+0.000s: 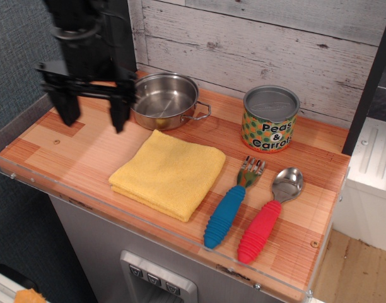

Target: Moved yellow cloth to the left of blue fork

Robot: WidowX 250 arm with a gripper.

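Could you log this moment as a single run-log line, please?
pincer: open, empty, raised far left | yellow cloth: flat, left of blue fork | phase: placed

Cloth (168, 174) left of fork (230, 205); pot (164, 100) behind.

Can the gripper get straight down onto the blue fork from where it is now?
No, it must move right first. The gripper hangs open and empty at the far left; the blue fork lies uncovered between the yellow cloth and red spoon.
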